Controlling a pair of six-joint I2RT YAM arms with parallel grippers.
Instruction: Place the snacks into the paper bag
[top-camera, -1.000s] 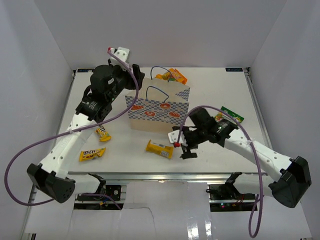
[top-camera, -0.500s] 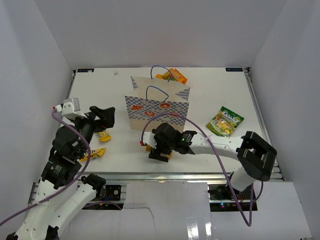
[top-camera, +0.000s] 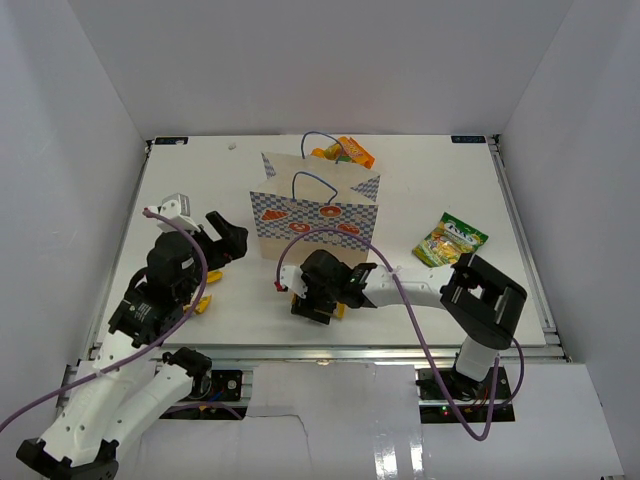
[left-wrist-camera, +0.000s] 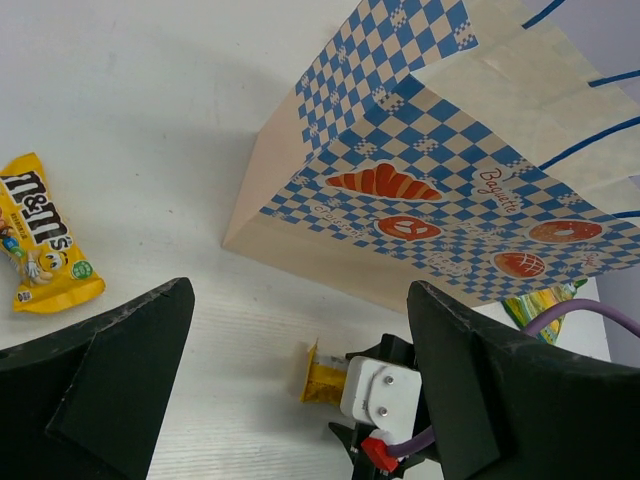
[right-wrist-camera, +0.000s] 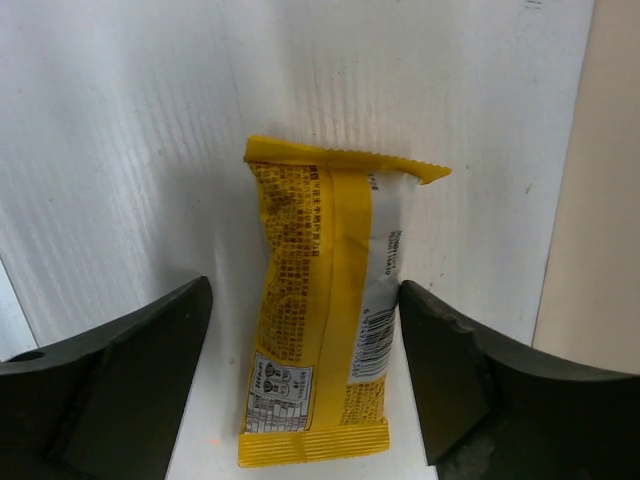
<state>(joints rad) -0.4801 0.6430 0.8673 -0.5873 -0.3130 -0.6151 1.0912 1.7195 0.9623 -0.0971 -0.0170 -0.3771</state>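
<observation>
One paper bag (top-camera: 318, 215) stands upright in the middle of the table (top-camera: 420, 180). Five snacks can be counted. One orange pouch (top-camera: 347, 152) sits just behind the bag, and one green-yellow pouch (top-camera: 452, 241) lies well off to its right. One yellow bar (right-wrist-camera: 318, 330) lies in front of the bag, and one yellow M&M's packet (left-wrist-camera: 40, 245) and another yellow packet lie to its left. All of them are outside the bag.

The table is white, ribbed when seen up close, with plain white walls (top-camera: 320, 60) on three sides.

The right gripper (top-camera: 318, 300) hangs low over the bar. Only its wrist view shows the fingers (right-wrist-camera: 110, 390) spread, one on each side of the wrapper, with no visible contact. The left gripper (top-camera: 230, 243) is also spread wide, holds nothing and points at the bag. From above, only two yellow pieces show beside the left arm. I cannot tell which is the M&M's packet.
</observation>
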